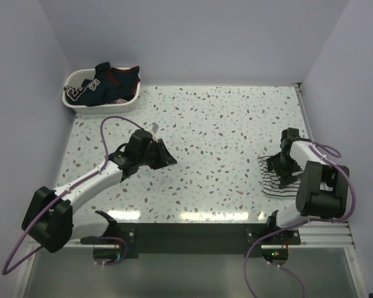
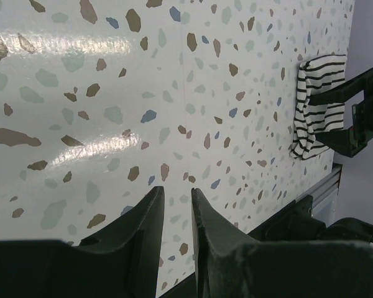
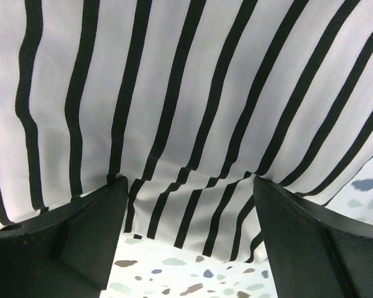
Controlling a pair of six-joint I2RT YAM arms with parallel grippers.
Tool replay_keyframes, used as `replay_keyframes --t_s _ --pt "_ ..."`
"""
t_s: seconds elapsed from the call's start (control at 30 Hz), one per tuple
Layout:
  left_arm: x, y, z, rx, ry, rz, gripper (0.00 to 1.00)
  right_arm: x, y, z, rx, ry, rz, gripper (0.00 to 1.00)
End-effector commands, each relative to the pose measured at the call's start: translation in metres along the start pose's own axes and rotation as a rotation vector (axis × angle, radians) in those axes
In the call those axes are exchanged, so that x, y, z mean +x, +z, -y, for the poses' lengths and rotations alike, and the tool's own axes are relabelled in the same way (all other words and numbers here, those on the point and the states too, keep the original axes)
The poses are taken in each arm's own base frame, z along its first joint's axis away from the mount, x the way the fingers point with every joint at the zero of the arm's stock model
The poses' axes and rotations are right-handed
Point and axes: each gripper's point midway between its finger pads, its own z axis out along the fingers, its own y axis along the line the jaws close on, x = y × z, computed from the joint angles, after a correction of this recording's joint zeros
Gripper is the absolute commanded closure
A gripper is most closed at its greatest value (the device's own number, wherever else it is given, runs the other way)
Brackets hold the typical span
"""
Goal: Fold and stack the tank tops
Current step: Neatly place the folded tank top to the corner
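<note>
Speckled desk (image 1: 224,124). Right claw (image 3: 189,205) spread wide over striped tank top (image 1: 271,181), gripping nothing. Left claw (image 2: 177,205) narrowly parted, empty. Recommend pinching the hem squarely before folding.

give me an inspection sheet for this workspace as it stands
surface: white speckled table, glare near the front edge
job's things: striped tank top folded flat near the right front edge, under the right arm; navy tank top with red trim heaped in a white basket at the far left corner
clutter: nothing seen
grippers: left gripper over bare table, jaws narrowly apart, holding nothing; right gripper open wide right over the striped cloth
cables: one purple cable loops along the left arm, another along the right arm, both off the cloth
surroundings: plain pale walls on three sides
</note>
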Motion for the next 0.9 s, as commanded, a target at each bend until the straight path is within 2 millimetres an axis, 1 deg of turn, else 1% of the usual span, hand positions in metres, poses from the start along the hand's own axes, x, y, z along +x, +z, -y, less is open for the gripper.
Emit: replay_keyframes --t_s 0.0,0.03,0.23,0.33,0.47,0.6,0.63,0.7,0.8,0.83,0.87 --pt "-0.014 -0.011 0.025 0.073 0.048 0.034 0.71 -0.016 0.020 0.014 0.079 -0.177 0.049 0.13" --pt "-0.014 -0.011 0.025 0.072 0.048 0.033 0.71 -0.022 0.021 0.019 0.103 -0.177 0.068 0.12" --pt "-0.013 -0.011 0.024 0.068 0.051 0.029 0.71 -0.034 0.024 0.039 0.142 -0.127 0.074 0.12" --pt "-0.014 -0.011 0.025 0.069 0.053 0.032 0.71 -0.037 0.024 0.045 0.136 -0.105 0.067 0.12" --pt "-0.013 -0.010 0.024 0.067 0.052 0.030 0.71 -0.040 0.016 0.044 0.122 -0.079 0.078 0.12" --pt "-0.015 -0.011 0.024 0.062 0.050 0.038 0.71 -0.042 -0.002 0.033 0.040 -0.041 0.075 0.11" --pt "-0.015 -0.011 0.025 0.063 0.052 0.037 0.71 -0.040 -0.006 0.035 0.041 -0.044 0.067 0.10" --pt "-0.017 -0.013 0.026 0.060 0.052 0.042 0.71 -0.048 -0.023 0.029 -0.003 -0.036 0.088 0.09" --pt "-0.021 -0.017 0.029 0.060 0.052 0.055 0.71 -0.050 -0.046 0.023 -0.080 -0.033 0.099 0.07" --pt "-0.024 -0.020 0.031 0.062 0.055 0.064 0.70 -0.050 -0.062 0.019 -0.151 -0.032 0.116 0.07" --pt "-0.029 -0.023 0.034 0.064 0.054 0.078 0.70 -0.050 -0.072 0.013 -0.201 -0.040 0.132 0.06"
